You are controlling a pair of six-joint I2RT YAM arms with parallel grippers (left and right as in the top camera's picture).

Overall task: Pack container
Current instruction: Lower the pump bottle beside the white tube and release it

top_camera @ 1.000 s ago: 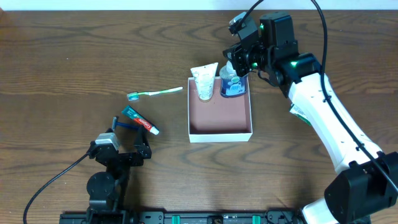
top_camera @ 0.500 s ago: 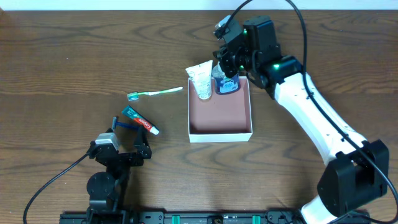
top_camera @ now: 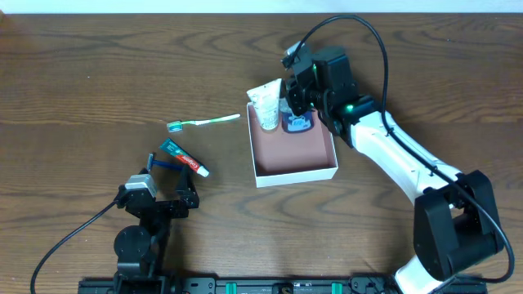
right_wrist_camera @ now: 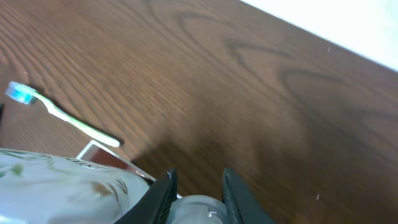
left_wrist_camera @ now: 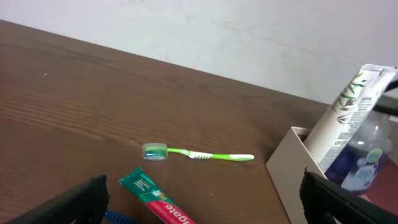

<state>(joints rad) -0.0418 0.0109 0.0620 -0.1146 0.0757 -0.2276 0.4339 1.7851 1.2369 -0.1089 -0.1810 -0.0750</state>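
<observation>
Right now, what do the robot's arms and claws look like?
The right arm has long white tubes with chunky black joints, small green lights, and a black cable looping over it. The left arm is all black with a silver part, and a thin black wire trails from it. The right claw and left claw each have two black fingers.

You see a white container [top_camera: 296, 175] with a reddish-brown inside, a white tube [top_camera: 267, 104] printed with green leaves, a clear bottle [top_camera: 297, 122] with a blue base, a green-and-white toothbrush [top_camera: 204, 122], a red-and-teal toothpaste [top_camera: 184, 158], and the dark brown wood-grained bench [top_camera: 98, 73].
</observation>
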